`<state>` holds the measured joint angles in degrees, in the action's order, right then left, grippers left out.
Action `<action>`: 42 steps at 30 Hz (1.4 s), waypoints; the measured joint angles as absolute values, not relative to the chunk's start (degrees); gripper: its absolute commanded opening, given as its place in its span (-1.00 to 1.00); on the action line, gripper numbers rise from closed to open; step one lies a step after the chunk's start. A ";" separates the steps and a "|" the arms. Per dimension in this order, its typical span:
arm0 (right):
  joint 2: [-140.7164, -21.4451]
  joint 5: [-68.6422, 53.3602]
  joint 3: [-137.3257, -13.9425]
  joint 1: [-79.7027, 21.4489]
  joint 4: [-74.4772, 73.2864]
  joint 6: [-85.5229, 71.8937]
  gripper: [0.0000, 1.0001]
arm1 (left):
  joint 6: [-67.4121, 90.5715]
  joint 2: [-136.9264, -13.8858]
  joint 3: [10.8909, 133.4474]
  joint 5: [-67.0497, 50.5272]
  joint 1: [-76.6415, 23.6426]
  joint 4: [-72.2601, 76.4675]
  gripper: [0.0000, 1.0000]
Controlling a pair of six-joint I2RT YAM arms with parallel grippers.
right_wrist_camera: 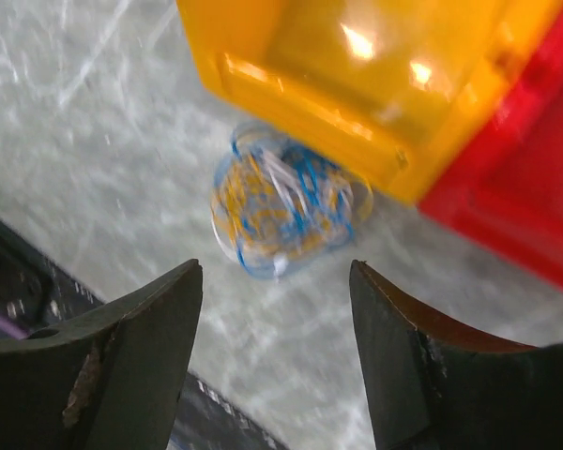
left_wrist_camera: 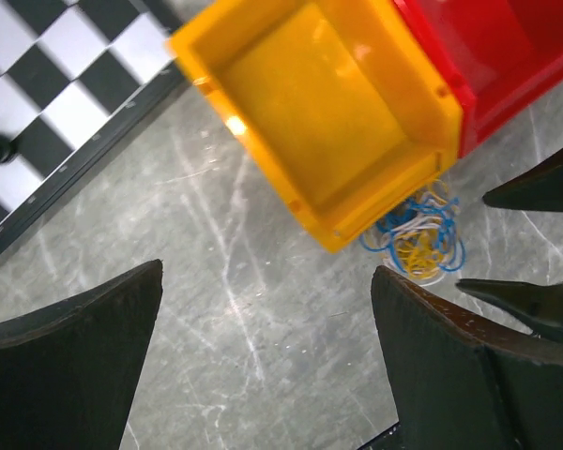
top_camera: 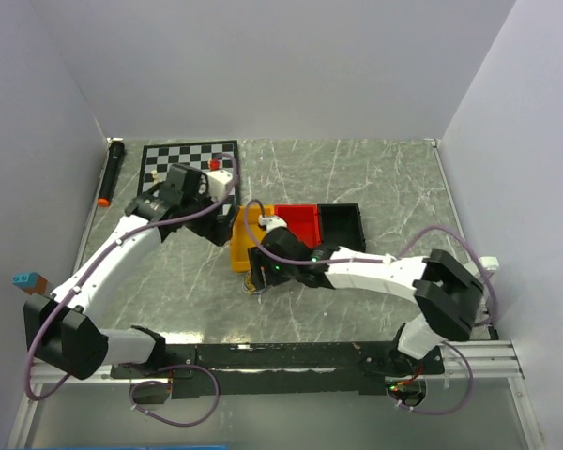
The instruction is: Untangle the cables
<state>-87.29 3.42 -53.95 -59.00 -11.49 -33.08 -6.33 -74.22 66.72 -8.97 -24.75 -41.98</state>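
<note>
Nearest in the overhead view is the rail (top_camera: 291, 356) that carries both arm bases. From there the right arm reaches left across the grey marbled table (top_camera: 375, 187). The right gripper (right_wrist_camera: 275, 319) hangs low over the table with its two dark fingers (right_wrist_camera: 122, 366) spread wide and nothing between them.

Just beyond those fingers lie the cables (right_wrist_camera: 281, 202), a small loose ball of blue, white and yellow-tan strands on the table. It lies against the near corner of the yellow bin (left_wrist_camera: 319, 103), outside it. The right wrist camera blurs the ball. The left wrist camera shows separate curls of it and the tips of the right gripper just beside it. From overhead the ball is only a faint speck, mostly hidden by the right wrist.

The left gripper (left_wrist_camera: 267, 281) hovers over bare table on the yellow bin's other side, its fingers (left_wrist_camera: 75, 366) wide apart and empty.

A red bin (top_camera: 296, 225) touches the yellow bin, and only the overhead view shows the black bin (top_camera: 342, 225) beside it.

Farther back lies a checkerboard (top_camera: 183, 159), its corner visible from the left wrist. At the far left edge lies a black marker (top_camera: 110, 173) with an orange tip.
</note>
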 measured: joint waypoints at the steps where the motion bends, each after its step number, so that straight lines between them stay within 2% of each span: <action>1: -88.64 3.62 -55.22 -59.00 -11.60 -33.10 0.39 | -6.28 -73.91 66.72 -9.67 -23.42 -42.06 0.93; 4: -93.45 4.86 -59.86 -59.00 -12.80 -33.26 0.25 | -6.33 -73.58 66.72 -11.38 -18.33 -42.54 0.93; 6: -96.57 5.93 -62.78 -59.00 -14.17 -33.54 0.00 | -6.37 -73.58 66.70 -11.77 -15.51 -42.89 0.93; 10: -98.32 6.68 -63.88 -59.00 -15.97 -33.76 -0.67 | -6.48 -72.97 66.04 -12.36 -14.09 -42.83 0.93; 12: -97.86 6.63 -63.24 -59.00 -15.94 -33.87 -0.89 | -6.63 -72.42 65.52 -12.82 -14.13 -42.85 0.93; 14: -96.55 6.63 -61.65 -59.00 -16.05 -34.28 -1.00 | -6.70 -72.03 65.36 -13.34 -14.20 -42.87 0.93; 21: -89.36 6.44 -52.75 -59.35 -17.02 -35.31 -1.00 | -7.16 -71.99 65.36 -15.44 -14.76 -43.27 0.93; 28: -81.97 6.52 -45.71 -59.48 -18.63 -36.23 -1.00 | -6.66 -71.99 65.39 -16.36 -22.59 -44.23 0.93; 31: -79.42 6.37 -44.03 -59.48 -18.85 -36.38 -0.55 | -6.85 -72.07 65.36 -18.44 -27.07 -44.21 0.93; 33: -77.56 5.91 -42.61 -59.48 -18.41 -36.34 -0.38 | -6.90 -72.07 64.49 -20.75 -29.30 -43.03 0.93; 35: -74.76 5.13 -40.25 -59.48 -17.76 -35.92 -0.27 | -7.01 -71.37 61.34 -23.27 -30.81 -39.92 0.93; 42: -69.84 3.42 -38.11 -58.85 -17.52 -36.07 -0.13 | -6.55 -69.21 53.25 -27.44 -36.36 -35.64 0.96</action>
<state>-69.84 3.42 -38.11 -58.85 -17.52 -36.07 -6.55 -69.21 53.25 -27.44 -36.36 -35.64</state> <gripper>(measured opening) 0.422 0.987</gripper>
